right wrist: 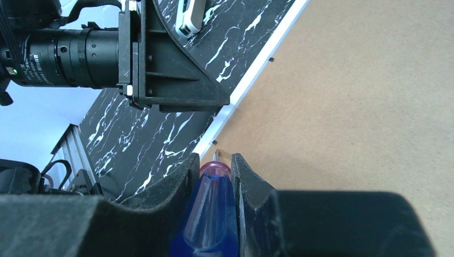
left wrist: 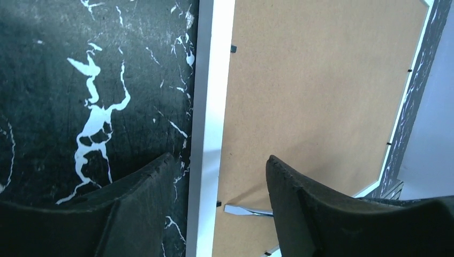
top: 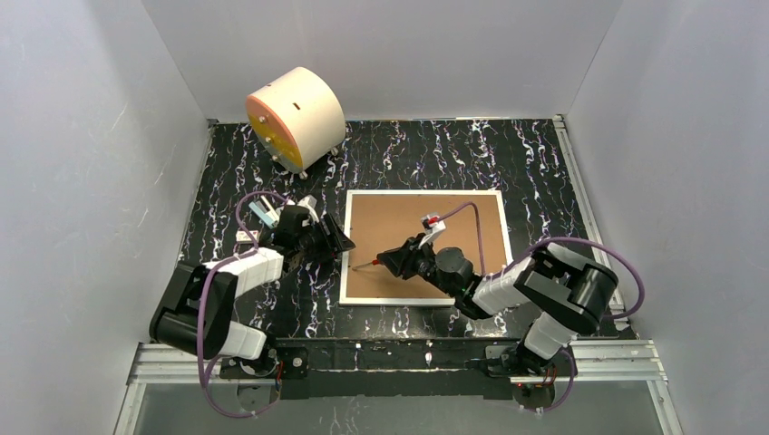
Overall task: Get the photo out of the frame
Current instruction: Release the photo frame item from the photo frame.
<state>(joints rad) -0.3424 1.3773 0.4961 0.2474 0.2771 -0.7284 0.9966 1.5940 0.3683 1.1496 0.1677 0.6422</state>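
Note:
The frame (top: 422, 193) lies face down on the black marble table, its brown back panel (top: 462, 237) up. The photo is hidden under the panel. My right gripper (top: 399, 261) is shut on a blue and red screwdriver (right wrist: 211, 214). Its metal tip (left wrist: 241, 210) rests on the panel at the frame's left edge, beside a small black clip (left wrist: 218, 203). My left gripper (top: 340, 240) is open and empty. Its fingers straddle the frame's white left rim (left wrist: 209, 107), one over the table, one over the panel (left wrist: 321, 80).
A cream cylinder with an orange face (top: 295, 118) stands at the back left corner. Grey walls close in the table on three sides. A metal rail (top: 390, 355) runs along the near edge. More small black clips (left wrist: 233, 48) sit along the frame's inner edge.

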